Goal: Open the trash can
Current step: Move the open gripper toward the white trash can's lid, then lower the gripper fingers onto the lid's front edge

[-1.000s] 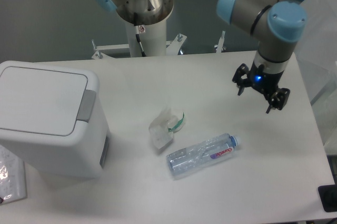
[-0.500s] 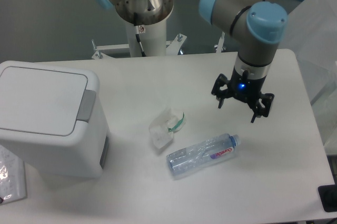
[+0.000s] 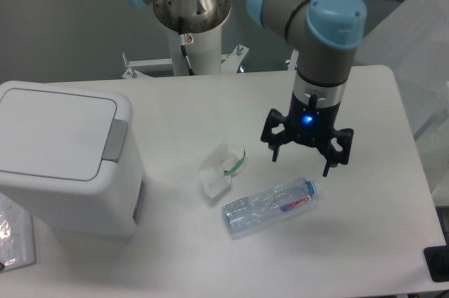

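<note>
The trash can is a large white boxy bin at the left of the table. Its flat lid lies shut, and a grey push tab sits on the lid's right edge. My gripper hangs open over the middle right of the table, far to the right of the can. Nothing is between its black fingers. It hovers high above the cap end of a clear plastic bottle.
A crumpled clear plastic cup with a green band lies between the can and the bottle. A flat clear packet lies at the can's front left. The arm's white base post stands at the table's back edge.
My gripper has moved left and toward the front of the table, from the right side to above the bottle's cap end. It stays open. The can, cup and bottle have not moved.
</note>
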